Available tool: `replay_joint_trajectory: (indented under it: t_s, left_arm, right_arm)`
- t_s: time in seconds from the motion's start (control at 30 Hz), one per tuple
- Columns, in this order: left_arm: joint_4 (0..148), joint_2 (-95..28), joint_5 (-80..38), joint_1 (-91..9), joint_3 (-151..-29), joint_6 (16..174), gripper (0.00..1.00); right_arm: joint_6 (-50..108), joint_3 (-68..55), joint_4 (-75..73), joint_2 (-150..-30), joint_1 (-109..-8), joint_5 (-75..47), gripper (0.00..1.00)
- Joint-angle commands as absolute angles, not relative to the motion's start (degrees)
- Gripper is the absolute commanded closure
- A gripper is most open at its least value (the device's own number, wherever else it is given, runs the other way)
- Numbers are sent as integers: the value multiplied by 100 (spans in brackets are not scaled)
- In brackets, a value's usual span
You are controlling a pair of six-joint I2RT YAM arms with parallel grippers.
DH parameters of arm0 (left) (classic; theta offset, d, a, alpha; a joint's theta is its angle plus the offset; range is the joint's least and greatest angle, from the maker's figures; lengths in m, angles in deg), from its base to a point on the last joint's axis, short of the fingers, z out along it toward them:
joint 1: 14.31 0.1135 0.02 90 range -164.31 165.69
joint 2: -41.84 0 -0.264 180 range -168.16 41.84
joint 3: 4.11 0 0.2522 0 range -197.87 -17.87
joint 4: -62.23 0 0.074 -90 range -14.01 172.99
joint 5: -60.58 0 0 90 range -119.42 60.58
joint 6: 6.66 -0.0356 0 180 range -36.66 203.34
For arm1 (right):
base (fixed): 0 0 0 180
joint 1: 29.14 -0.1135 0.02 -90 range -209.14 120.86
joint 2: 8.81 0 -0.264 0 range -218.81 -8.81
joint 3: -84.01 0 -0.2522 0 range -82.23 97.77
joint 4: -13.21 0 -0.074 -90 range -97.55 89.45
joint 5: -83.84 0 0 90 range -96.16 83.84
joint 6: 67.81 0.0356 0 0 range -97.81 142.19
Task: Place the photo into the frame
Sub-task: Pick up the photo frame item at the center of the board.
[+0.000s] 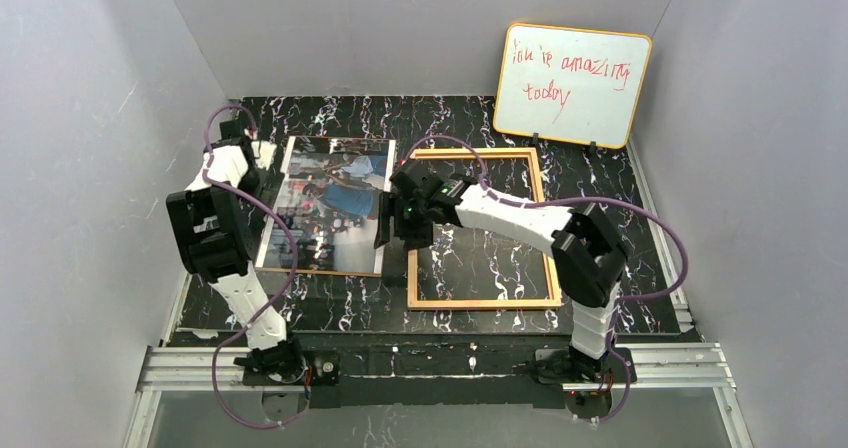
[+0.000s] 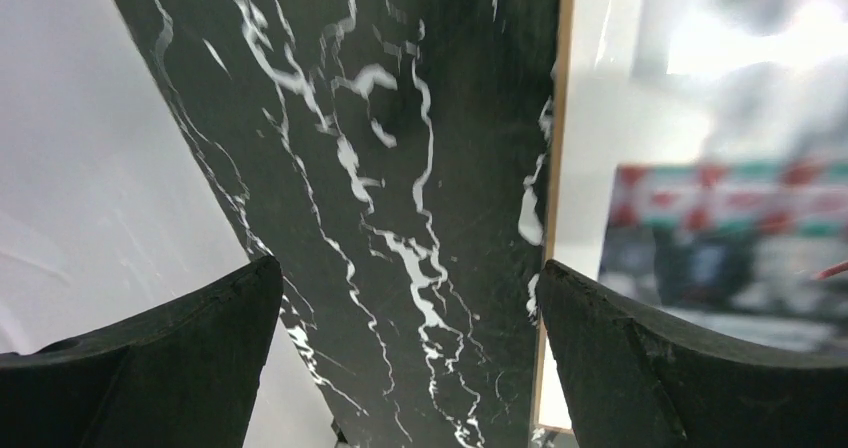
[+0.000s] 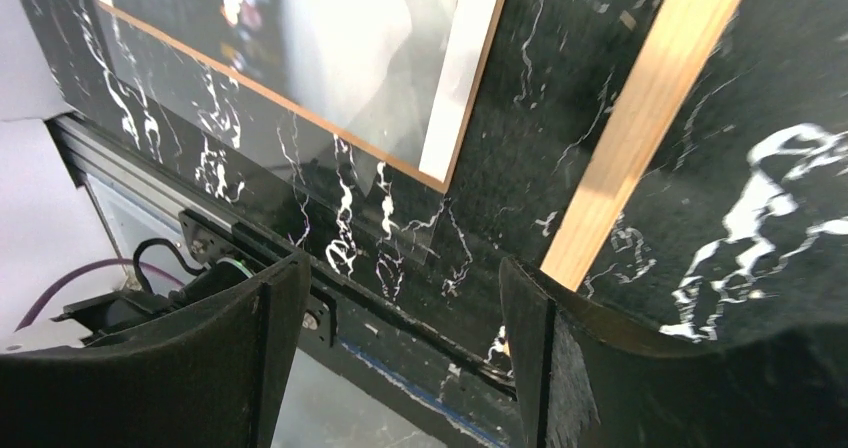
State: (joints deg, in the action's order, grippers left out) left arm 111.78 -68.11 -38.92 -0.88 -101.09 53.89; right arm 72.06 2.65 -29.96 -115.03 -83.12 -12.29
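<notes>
The photo (image 1: 330,203) lies face up on the brown back panel (image 1: 318,271), left of centre on the marble table. The light-orange frame (image 1: 480,303) lies flat to its right, with marble showing through it. My left gripper (image 1: 258,160) is open at the photo's far left edge. In the left wrist view its gripper (image 2: 408,268) spans bare marble, and the right finger (image 2: 640,358) overlaps the panel's edge (image 2: 556,168) beside the photo (image 2: 700,218). My right gripper (image 1: 392,230) is open and empty between photo and frame. In the right wrist view it (image 3: 402,263) hovers near the panel's corner (image 3: 440,183) and the frame's bar (image 3: 650,118).
A whiteboard with red handwriting (image 1: 572,85) leans on the back wall at far right. Grey walls close in the table on the left, back and right. An aluminium rail (image 1: 430,363) runs along the near edge. A faint clear sheet corner (image 3: 425,230) shows past the panel's corner.
</notes>
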Motion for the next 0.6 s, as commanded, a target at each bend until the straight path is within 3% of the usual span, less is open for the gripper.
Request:
replay_joint_trajectory:
  t_s: [0.0, 0.57]
  left_arm:
    - [10988, -6139, -3875, -24, -9438, 4892, 2]
    - [10406, -5784, -3772, -28, -8048, 4963, 2]
  right_arm:
    - [7667, 385, -2926, -11656, -8469, -1659, 22]
    - [8414, -649, -2043, -12130, -8891, -2394, 24]
